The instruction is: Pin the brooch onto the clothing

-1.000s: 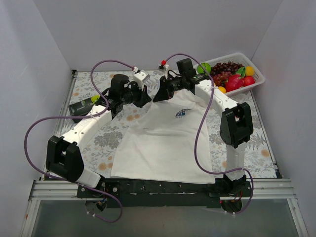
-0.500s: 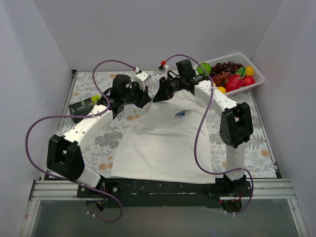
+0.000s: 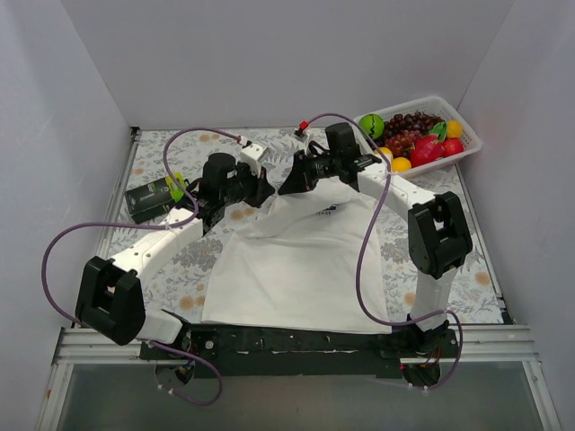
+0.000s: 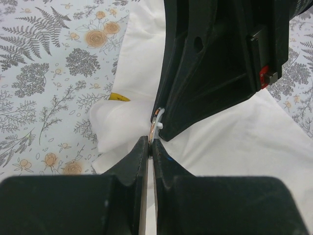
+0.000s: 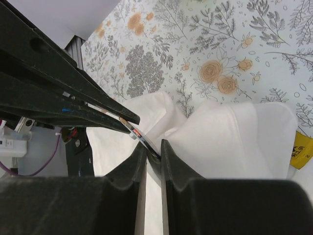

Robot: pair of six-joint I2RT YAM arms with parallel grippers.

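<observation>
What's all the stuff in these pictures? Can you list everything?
T-shirt: one, white, middle of table, top bunched up
neck tag: one, yellow, at the shirt's collar
blue print: one, shirt's chest, partly hidden
brooch: one, coppery edge, between the left gripper's fingers
basket: one, white, far right corner
fruit: several, purple, green, red, orange, in the basket
dark box: one, far left
tablecloth: one, grey-and-orange flowers
left gripper: black, shut on the brooch
right gripper: black, pinching the brooch's other end

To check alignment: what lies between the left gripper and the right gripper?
The brooch, held edge-on by the left gripper, over the clothing; left wrist view.
</observation>
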